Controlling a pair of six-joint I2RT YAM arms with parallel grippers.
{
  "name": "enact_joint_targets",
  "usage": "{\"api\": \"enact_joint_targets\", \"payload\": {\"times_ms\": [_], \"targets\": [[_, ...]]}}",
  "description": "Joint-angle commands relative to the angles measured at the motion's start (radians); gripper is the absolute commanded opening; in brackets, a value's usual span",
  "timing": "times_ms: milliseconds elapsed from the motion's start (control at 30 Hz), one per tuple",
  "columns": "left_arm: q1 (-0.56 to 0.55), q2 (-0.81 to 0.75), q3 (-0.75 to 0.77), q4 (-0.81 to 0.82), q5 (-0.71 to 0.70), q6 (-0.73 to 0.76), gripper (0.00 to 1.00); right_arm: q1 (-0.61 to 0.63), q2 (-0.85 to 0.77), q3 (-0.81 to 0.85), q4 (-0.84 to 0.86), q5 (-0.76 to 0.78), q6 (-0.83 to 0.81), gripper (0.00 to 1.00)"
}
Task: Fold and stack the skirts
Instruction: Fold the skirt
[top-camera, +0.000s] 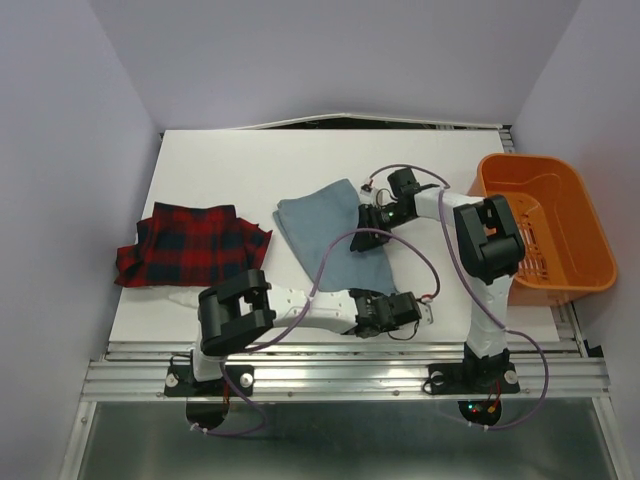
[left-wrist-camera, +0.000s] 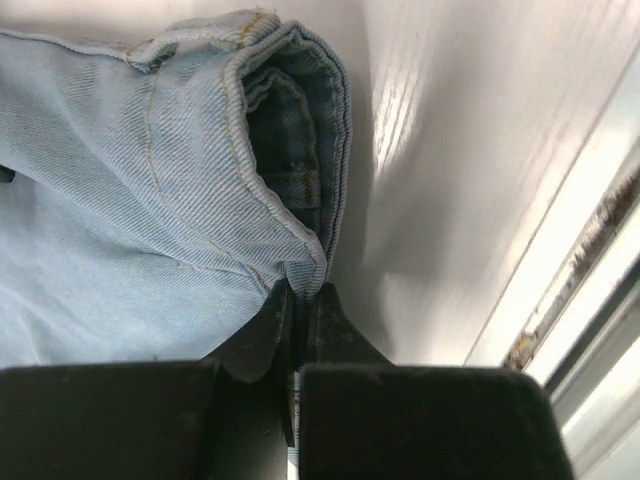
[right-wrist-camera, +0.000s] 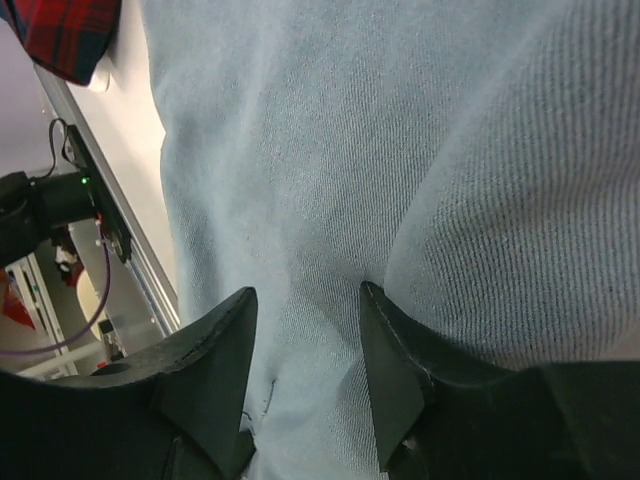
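A light blue denim skirt (top-camera: 335, 235) lies folded in the middle of the table. My left gripper (left-wrist-camera: 303, 295) is shut on the doubled hem at its near corner (left-wrist-camera: 290, 190); in the top view that gripper (top-camera: 385, 302) is close to the table's front edge. My right gripper (top-camera: 372, 220) rests on the skirt's right side. Its fingers (right-wrist-camera: 305, 295) stand apart, pressed onto the denim (right-wrist-camera: 300, 150), with a ridge of cloth rising between them. A red-and-black plaid skirt (top-camera: 190, 245) lies crumpled at the left of the table.
An orange plastic tub (top-camera: 545, 230) stands at the right edge of the table, just right of my right arm. The metal rail (top-camera: 350, 375) runs along the front edge, close to my left gripper. Grey walls close in both sides.
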Motion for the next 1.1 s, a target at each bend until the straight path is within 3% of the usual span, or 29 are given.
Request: {"api": "enact_joint_targets", "payload": {"times_ms": [0, 133, 367, 533, 700, 833, 1067], "targets": [[0.056, -0.125, 0.097, -0.14, 0.201, 0.035, 0.0, 0.022, -0.012, -0.065, -0.006, 0.042, -0.125, 0.52], [0.122, -0.186, 0.18, -0.226, 0.419, 0.095, 0.0, 0.033, -0.055, -0.133, -0.05, 0.029, -0.188, 0.51], [0.141, -0.292, 0.202, -0.291, 0.589, 0.178, 0.0, 0.065, -0.2, -0.237, -0.173, 0.011, -0.308, 0.51], [0.139, -0.358, 0.16, -0.334, 0.746, 0.238, 0.0, 0.065, -0.266, -0.09, -0.225, 0.039, -0.298, 0.56], [0.141, -0.398, 0.171, -0.358, 0.836, 0.255, 0.0, 0.065, -0.178, 0.131, -0.219, -0.046, -0.232, 0.57], [0.144, -0.393, 0.189, -0.382, 0.87, 0.266, 0.0, 0.065, -0.073, 0.273, -0.164, -0.014, -0.196, 0.59], [0.196, -0.372, 0.232, -0.403, 0.933, 0.264, 0.0, 0.074, 0.12, 0.329, -0.149, 0.005, -0.264, 0.63]]}}
